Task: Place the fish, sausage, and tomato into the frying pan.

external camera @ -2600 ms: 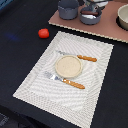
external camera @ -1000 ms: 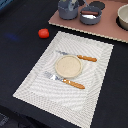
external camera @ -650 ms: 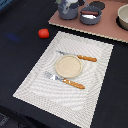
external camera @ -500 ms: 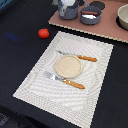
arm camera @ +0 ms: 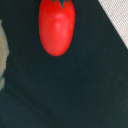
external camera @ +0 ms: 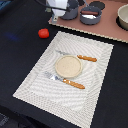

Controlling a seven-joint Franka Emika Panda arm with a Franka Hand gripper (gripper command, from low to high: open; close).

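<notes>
The tomato (external camera: 43,33) is a small red ball on the dark table, off the placemat's far left corner in the exterior view. In the wrist view the tomato (arm camera: 56,26) fills the upper part, with a green calyx. The frying pan (external camera: 90,16) stands on the pinkish board at the back; a white shape and a red-brown strip, probably the fish and the sausage, lie in it. A white part of my arm (external camera: 58,6) shows at the top edge, behind the tomato and above the taller pot. My fingers show in the exterior view.
A striped placemat (external camera: 95,90) holds a beige round plate (external camera: 67,66), a knife (external camera: 83,58) and a fork (external camera: 66,81). A taller blue-grey pot (external camera: 73,11), a dark lid (external camera: 97,5) and a beige bowl (external camera: 123,17) stand on the pinkish board (external camera: 107,31).
The white arm at the top edge of the exterior view, over the pot, has shifted toward the left. The tomato and the tableware have not moved.
</notes>
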